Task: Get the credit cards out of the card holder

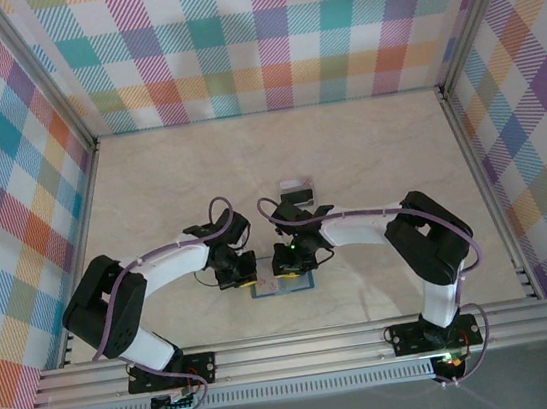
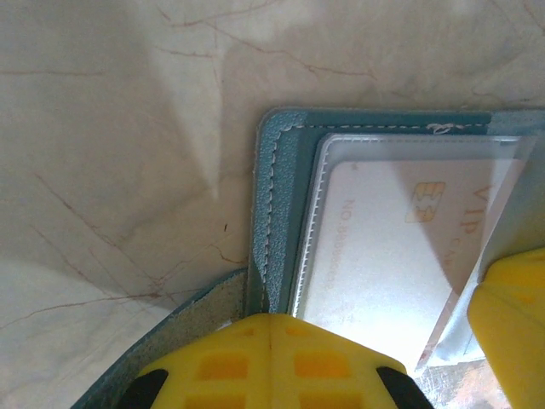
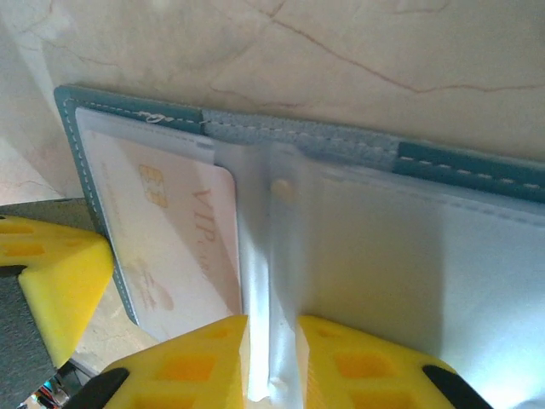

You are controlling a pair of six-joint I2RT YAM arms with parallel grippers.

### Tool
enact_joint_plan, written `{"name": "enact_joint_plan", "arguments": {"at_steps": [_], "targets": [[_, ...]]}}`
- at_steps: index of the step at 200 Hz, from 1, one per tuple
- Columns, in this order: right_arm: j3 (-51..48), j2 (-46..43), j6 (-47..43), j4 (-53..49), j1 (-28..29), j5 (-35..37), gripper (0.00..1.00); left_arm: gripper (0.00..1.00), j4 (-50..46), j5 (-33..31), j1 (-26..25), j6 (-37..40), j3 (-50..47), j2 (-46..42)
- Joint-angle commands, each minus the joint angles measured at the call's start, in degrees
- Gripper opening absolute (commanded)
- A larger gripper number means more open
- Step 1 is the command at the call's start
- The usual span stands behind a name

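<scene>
Right wrist: right gripper (image 3: 271, 375) straddles a fold in the teal card holder's (image 3: 460, 162) floppy clear sleeve (image 3: 260, 281), left gripper (image 2: 269, 341) seems clamped on its cover; stiff, slick pale credit card (image 3: 170, 239) likely needs edge pinching

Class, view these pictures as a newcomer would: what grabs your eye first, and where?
The bright plaid walls around the table jump out first. Near the front edge, the left gripper and right gripper meet over the open teal card holder. Close up, a pale card lettered VIP lies inside, and the right gripper straddles a fold in a clear sleeve beside it.
</scene>
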Motion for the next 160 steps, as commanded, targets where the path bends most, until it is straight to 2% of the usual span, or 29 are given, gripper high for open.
{"name": "enact_joint_plan", "arguments": {"at_steps": [1,46,76,101,160], "targets": [[-1.3,-1.16,-1.38,0.03,-1.04,0.44,0.23,0.01,-3.09,-0.25,0.58,-0.05,1.53,-2.2],[-2.31,-3.28,-1.0,3.81,-1.04,-2.12,0.22,0.01,-5.42,-0.41,0.88,0.35,5.66,-3.77],[-2.9,-4.21,-0.81,5.76,-1.03,-3.95,0.23,0.01,-5.33,-0.3,1.86,1.59,6.71,-1.47],[-3.29,-4.61,-0.72,7.89,-1.0,-5.87,0.23,0.01,-3.89,1.1,3.43,2.25,5.59,0.33],[-1.89,-3.19,0.16,10.34,-1.0,-8.05,0.24,0.01,-1.52,2.47,3.65,2.99,2.16,2.41]]}}
